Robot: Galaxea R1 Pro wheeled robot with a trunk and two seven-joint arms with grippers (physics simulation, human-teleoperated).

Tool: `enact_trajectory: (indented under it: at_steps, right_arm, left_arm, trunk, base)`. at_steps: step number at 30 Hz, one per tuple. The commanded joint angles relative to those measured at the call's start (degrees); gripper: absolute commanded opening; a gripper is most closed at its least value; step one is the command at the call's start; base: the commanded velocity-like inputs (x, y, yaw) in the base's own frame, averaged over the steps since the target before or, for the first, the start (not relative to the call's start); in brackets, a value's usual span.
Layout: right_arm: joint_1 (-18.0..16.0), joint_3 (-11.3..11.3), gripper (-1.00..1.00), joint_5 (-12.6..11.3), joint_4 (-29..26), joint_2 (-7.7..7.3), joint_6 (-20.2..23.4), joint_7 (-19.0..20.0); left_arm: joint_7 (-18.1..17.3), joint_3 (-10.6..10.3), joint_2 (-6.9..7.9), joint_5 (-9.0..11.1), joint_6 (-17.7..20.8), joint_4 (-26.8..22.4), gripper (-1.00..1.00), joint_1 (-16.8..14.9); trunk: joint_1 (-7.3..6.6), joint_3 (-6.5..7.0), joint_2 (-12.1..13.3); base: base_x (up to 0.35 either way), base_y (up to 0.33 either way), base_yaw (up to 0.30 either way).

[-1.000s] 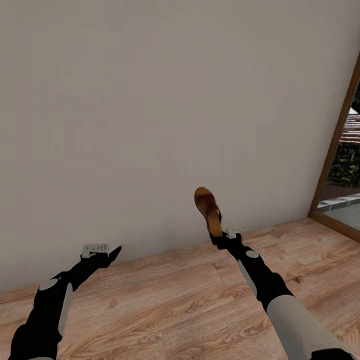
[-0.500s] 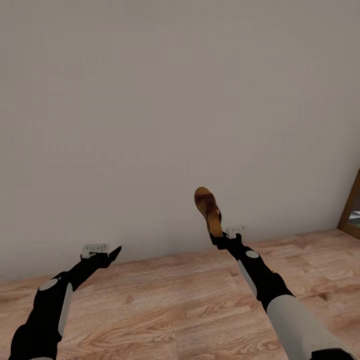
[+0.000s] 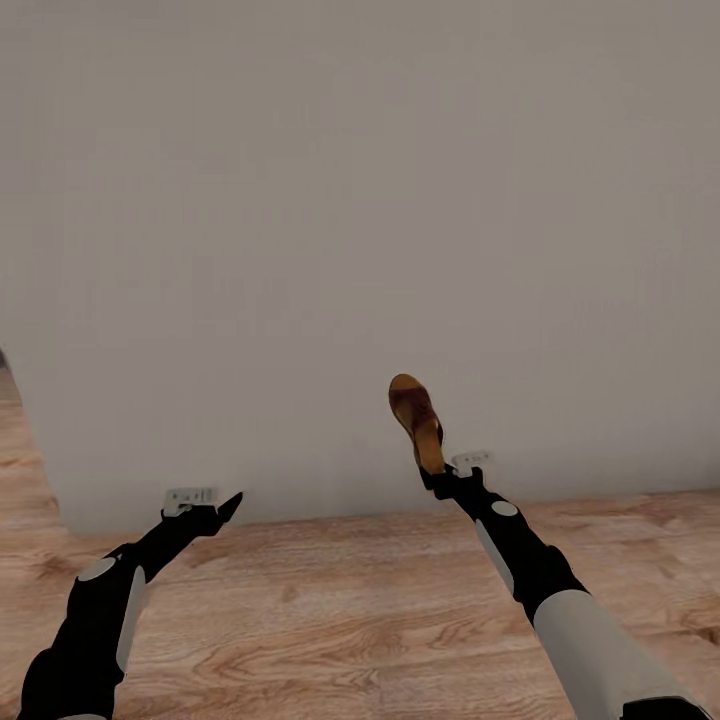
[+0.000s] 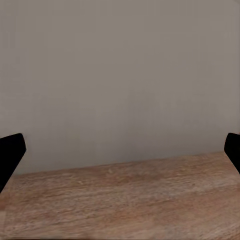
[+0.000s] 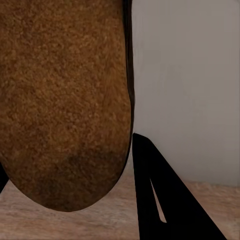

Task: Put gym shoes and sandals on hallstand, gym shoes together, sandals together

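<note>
My right gripper [image 3: 436, 470] is shut on the heel end of one brown sandal [image 3: 414, 415], which stands up from it in front of the wall. In the right wrist view the sandal's suede-like sole [image 5: 65, 100] looms close beside a black finger [image 5: 160, 200]. My left gripper [image 3: 228, 503] is held low over the corridor floor [image 3: 350, 620]. It is open with nothing in it, its fingertips [image 4: 10, 155] wide apart at the edges of the left wrist view. The gym shoes, the other sandal and the hallstand are out of view.
A plain light-grey wall [image 3: 360, 200] faces me close ahead. Its corner [image 3: 30, 430] ends at the far left, with more wood floor [image 3: 20, 470] past it.
The camera has turned: the wood-framed doorway at the right slid out of the picture and the wall's left corner came in. Both arms and the held sandal keep their pose.
</note>
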Motion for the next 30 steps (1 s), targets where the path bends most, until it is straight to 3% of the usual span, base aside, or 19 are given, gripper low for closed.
enact_trajectory:
  at_steps: [1,30]
  right_arm:
    - [0.0,0.1,-1.00,-0.3,-0.1,-0.06,0.4,0.0]
    - [0.0,0.1,-1.00,-0.3,-0.1,-0.06,0.4,0.0]
  left_arm:
    - [-0.5,0.2,-0.07,-0.5,0.2,-0.1,1.00,-0.1]
    - [-0.5,0.2,-0.07,-0.5,0.2,-0.1,1.00,-0.1]
  trunk:
    - [-0.01,0.00,0.0]
    - [-0.01,1.67,0.0]
  base:
    - [0.000,0.000,0.246]
    - [0.000,0.000,0.246]
